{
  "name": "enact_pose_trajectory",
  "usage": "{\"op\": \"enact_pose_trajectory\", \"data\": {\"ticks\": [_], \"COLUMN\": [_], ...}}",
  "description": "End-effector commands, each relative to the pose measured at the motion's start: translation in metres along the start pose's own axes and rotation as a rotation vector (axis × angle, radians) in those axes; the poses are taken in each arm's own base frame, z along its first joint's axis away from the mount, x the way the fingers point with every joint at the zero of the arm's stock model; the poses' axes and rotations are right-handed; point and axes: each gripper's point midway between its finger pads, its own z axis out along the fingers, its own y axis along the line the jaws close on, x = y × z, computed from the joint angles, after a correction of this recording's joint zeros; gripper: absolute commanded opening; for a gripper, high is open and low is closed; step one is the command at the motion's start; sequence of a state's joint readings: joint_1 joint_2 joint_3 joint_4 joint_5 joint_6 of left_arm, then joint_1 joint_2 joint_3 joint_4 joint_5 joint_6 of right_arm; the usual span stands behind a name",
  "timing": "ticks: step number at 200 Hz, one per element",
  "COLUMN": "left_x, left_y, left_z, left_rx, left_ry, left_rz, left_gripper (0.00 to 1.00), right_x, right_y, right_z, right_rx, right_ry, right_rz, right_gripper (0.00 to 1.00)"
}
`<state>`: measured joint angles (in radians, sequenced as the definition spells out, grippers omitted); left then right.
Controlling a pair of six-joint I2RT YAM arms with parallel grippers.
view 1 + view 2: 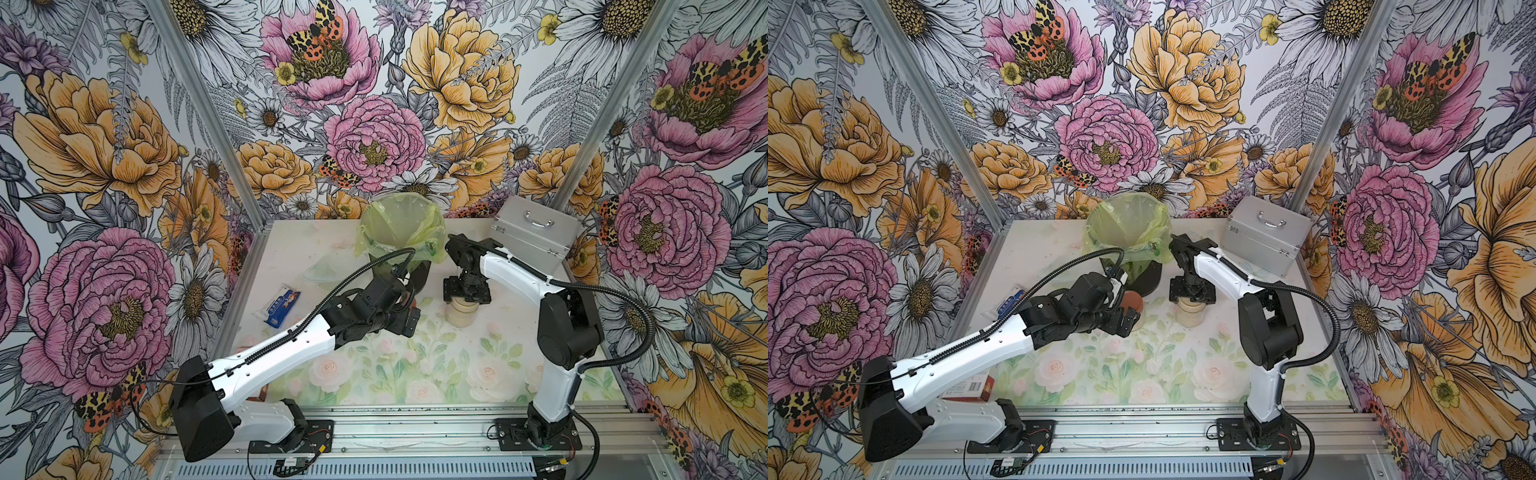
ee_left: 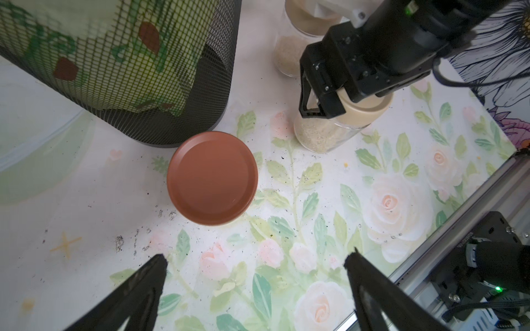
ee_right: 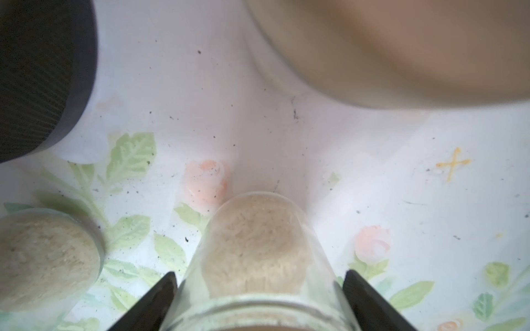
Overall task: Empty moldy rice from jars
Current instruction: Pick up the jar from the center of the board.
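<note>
Three jars of moldy rice point(image 3: 255, 243) stand on the floral mat by the bin. My right gripper point(image 3: 259, 282) points down over a beige-lidded jar point(image 2: 338, 120), its fingers shut on the lid and neck from both sides; both top views show this jar point(image 1: 461, 318) under the gripper point(image 1: 1192, 289). Behind it is another beige-lidded jar point(image 2: 289, 48). The reddish-brown-lidded jar point(image 2: 212, 177) stands upright and closed beside the bin. My left gripper point(image 2: 256, 259) hovers open a little short of it with nothing between its fingers, as a top view point(image 1: 1127, 322) also shows.
The dark mesh bin point(image 1: 399, 232) with the yellow-green bag stands at the back middle. A silver metal case point(image 1: 536, 232) sits at the back right. A blue-and-white packet point(image 1: 282, 307) and a clear plastic piece point(image 1: 320, 270) lie at the left. A red box point(image 1: 971, 388) lies under my left arm.
</note>
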<state>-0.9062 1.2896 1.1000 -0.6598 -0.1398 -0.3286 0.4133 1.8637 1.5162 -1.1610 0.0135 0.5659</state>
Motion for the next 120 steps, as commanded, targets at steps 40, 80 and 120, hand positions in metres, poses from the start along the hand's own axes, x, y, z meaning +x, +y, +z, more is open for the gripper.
{"op": "enact_pose_trajectory", "data": {"ticks": [40, 80, 120], "left_x": [-0.016, -0.006, -0.003], "left_y": [-0.039, -0.058, -0.074], "left_z": [-0.006, -0.005, 0.008], "left_rx": [0.113, 0.205, 0.249], "left_ry": [-0.188, -0.286, -0.355], "left_rz": [0.155, 0.244, 0.293], "left_gripper": [0.99, 0.99, 0.99], "right_x": [0.002, 0.011, 0.024], "right_y": [0.000, 0.000, 0.001], "right_z": [-0.077, -0.106, -0.131], "right_rx": [-0.068, -0.090, -0.124], "right_ry": [-0.062, -0.059, -0.065], "right_rz": [-0.050, -0.070, -0.073], "right_gripper": [0.33, 0.24, 0.19]}}
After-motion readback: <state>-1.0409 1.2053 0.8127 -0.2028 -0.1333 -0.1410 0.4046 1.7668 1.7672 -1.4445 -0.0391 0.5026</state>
